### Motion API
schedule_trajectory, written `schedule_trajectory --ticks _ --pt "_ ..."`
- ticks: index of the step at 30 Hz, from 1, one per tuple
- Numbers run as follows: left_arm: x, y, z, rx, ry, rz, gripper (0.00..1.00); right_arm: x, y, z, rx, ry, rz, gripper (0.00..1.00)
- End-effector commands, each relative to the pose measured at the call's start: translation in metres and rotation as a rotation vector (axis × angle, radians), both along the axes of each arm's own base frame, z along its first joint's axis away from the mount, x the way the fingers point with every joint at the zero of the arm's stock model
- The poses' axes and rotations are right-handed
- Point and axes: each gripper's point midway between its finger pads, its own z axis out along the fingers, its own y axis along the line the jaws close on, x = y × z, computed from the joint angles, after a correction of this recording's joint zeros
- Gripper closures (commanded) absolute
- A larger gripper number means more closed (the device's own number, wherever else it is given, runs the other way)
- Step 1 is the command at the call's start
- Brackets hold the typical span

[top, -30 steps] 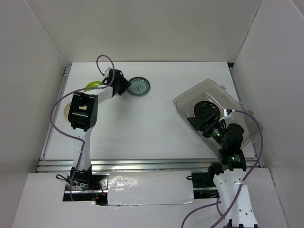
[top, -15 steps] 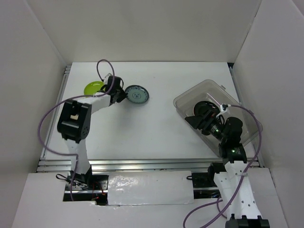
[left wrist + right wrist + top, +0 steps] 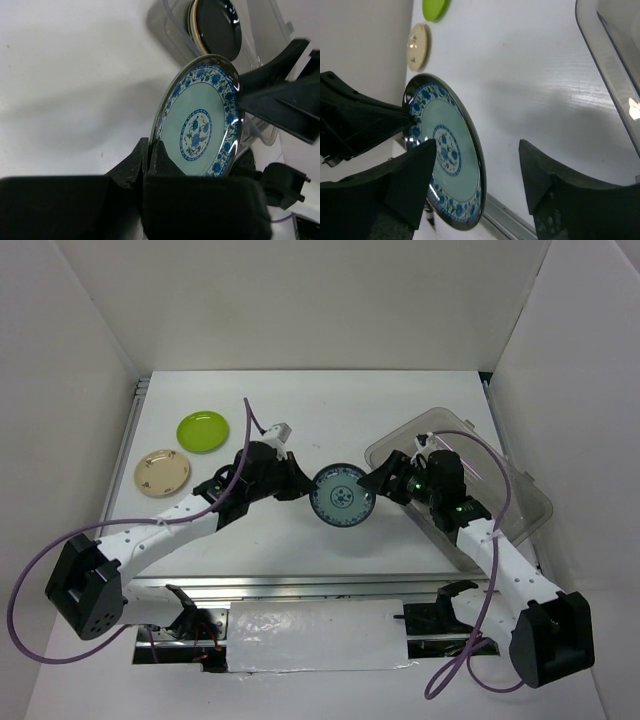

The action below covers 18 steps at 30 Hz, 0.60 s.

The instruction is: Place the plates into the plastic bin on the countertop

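Observation:
A blue-patterned plate (image 3: 340, 497) hangs on edge above the middle of the countertop (image 3: 300, 440). My left gripper (image 3: 303, 488) is shut on its left rim; in the left wrist view the fingers pinch the rim of the plate (image 3: 200, 117) at the gripper (image 3: 149, 152). My right gripper (image 3: 378, 483) is open at the plate's right side. In the right wrist view the plate (image 3: 445, 150) has its rim between that gripper's (image 3: 477, 170) spread fingers, the right one clear of it. The clear plastic bin (image 3: 505, 475) lies at the right with a black plate (image 3: 217, 25) in it.
A lime green plate (image 3: 202, 430) and a cream plate (image 3: 162, 472) lie at the back left of the countertop, also seen as the green plate (image 3: 436, 7) and cream plate (image 3: 418, 46). White wall panels enclose three sides. The metal rail (image 3: 300, 585) runs along the front.
My left gripper shut on the blue plate at the back left and carried it to the centre. My right arm left the bin and came up to the plate's right rim, jaws narrowing.

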Motion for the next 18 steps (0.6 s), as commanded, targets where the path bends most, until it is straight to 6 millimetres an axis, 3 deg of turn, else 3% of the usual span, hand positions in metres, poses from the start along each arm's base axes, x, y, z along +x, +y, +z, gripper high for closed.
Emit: schedule_trajectory --ticks 1,2,4,6,8,9,10,12,14,15,16,17,18 --pt "-0.012 -0.005 0.022 -0.058 -0.048 -0.033 1.00 0.014 0.006 0.009 -0.012 -0.080 -0.028 0.34" --pt "-0.013 -0.005 0.026 -0.065 -0.053 -0.038 1.00 0.010 0.012 0.010 -0.004 -0.086 -0.008 0.39" --pt "-0.013 -0.005 0.032 -0.063 -0.061 -0.036 1.00 0.004 0.017 0.008 0.002 -0.083 0.009 0.65" --pt "-0.014 -0.003 0.029 -0.042 -0.041 -0.026 1.00 0.001 0.018 0.011 -0.003 -0.087 -0.002 1.00" --pt "-0.009 -0.002 0.036 -0.034 -0.051 -0.001 0.91 -0.003 0.019 0.013 -0.005 -0.089 -0.005 1.00" --pt "-0.007 0.002 0.036 -0.022 -0.042 0.017 0.69 -0.003 0.017 0.017 -0.004 -0.100 -0.012 1.00" --pt "-0.002 0.005 0.042 -0.027 -0.053 0.048 0.56 -0.004 0.015 0.015 -0.011 -0.090 -0.017 1.00" --pt "0.005 0.015 0.047 -0.021 -0.047 0.114 0.01 0.000 0.005 0.013 -0.031 -0.083 -0.070 1.00" --pt "0.012 0.038 0.047 0.025 -0.023 0.240 0.01 0.005 -0.012 0.007 -0.045 -0.046 -0.150 1.00" --pt "0.009 0.052 0.042 0.062 0.026 0.308 0.01 0.018 -0.038 0.000 -0.063 -0.009 -0.302 1.00" --pt "0.009 0.063 0.040 0.089 0.033 0.360 0.01 0.020 -0.057 -0.014 -0.094 0.052 -0.394 1.00" --pt "0.011 0.078 0.039 0.123 0.022 0.437 0.01 0.020 -0.076 -0.004 -0.080 0.020 -0.489 1.00" --pt "0.007 0.088 0.045 0.119 0.015 0.474 0.01 0.025 -0.105 -0.006 -0.060 0.040 -0.633 1.00"
